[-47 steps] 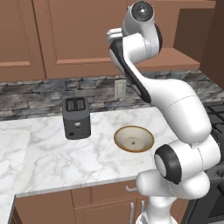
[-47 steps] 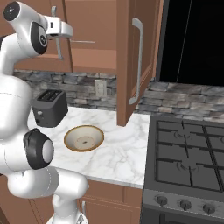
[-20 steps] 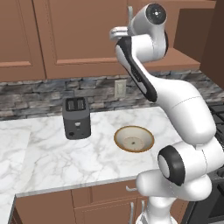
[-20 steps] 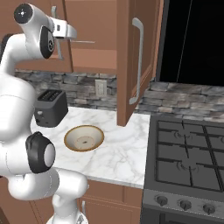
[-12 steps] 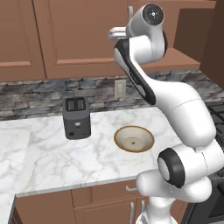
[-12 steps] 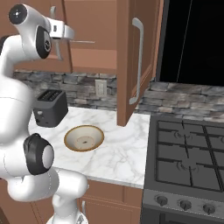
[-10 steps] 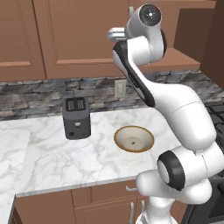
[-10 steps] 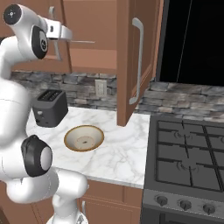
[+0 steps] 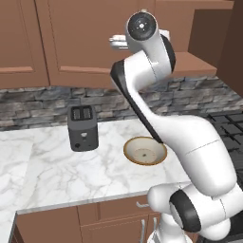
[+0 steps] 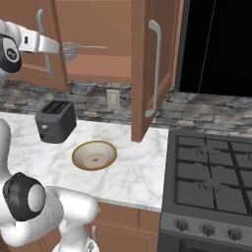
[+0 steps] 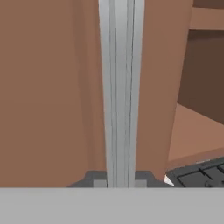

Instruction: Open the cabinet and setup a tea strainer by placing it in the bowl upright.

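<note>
The fingers [image 11: 121, 183] straddle the left door's handle [image 11: 120, 87], seemingly closed on it. Opening the cabinet [image 10: 147, 59] is in hand; next, pull outward.

We cannot see the gripper [image 11: 120, 183] whole: in the hand view its dark fingertips are cut off at the bottom, straddling the cabinet's silver handle [image 11: 120, 87], contact unclear. In the left base view the arm's upper links hide the hand and part of the cabinet [image 9: 85, 42]. The tea strainer [image 10: 72, 50] (on the shelf, right base view) is small, but its mesh shows. The arm covers the bowl's [image 9: 144, 151] right rim.
</note>
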You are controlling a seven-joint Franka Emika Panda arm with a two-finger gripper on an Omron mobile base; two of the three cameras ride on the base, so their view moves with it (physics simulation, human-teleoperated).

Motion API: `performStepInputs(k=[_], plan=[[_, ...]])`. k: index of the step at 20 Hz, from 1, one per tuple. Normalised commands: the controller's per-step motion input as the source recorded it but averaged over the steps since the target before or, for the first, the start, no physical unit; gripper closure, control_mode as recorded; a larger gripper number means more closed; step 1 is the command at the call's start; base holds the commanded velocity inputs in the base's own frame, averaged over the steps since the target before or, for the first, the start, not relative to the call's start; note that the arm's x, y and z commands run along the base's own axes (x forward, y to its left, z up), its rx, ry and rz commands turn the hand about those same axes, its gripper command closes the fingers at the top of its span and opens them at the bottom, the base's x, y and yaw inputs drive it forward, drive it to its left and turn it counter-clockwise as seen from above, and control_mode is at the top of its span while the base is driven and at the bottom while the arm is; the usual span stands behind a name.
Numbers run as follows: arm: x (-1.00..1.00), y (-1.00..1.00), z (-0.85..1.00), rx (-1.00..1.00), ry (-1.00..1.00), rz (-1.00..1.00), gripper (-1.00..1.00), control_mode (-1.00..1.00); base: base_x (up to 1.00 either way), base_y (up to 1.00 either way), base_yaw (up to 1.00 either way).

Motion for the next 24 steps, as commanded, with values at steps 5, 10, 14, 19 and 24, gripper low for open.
performStepInputs(k=[5,10,14,19,24], plan=[[-1.00,0.58,0.24,-0.01,0.01,-0.04,1.00,-1.00,0.00,0.00,0.00],[-1.00,0.56,0.29,-0.01,0.00,-0.02,1.00,-1.00,0.00,0.00,0.00],[-1.00,0.62,0.24,0.00,0.00,0.00,1.00,-1.00,0.00,0.00,0.00],[-0.97,0.75,0.07,-0.03,0.01,0.00,1.00,-1.00,0.00,0.00,0.00],[-0.65,0.65,0.00,-0.04,0.06,-0.04,1.00,-1.00,0.00,0.00,0.00]])
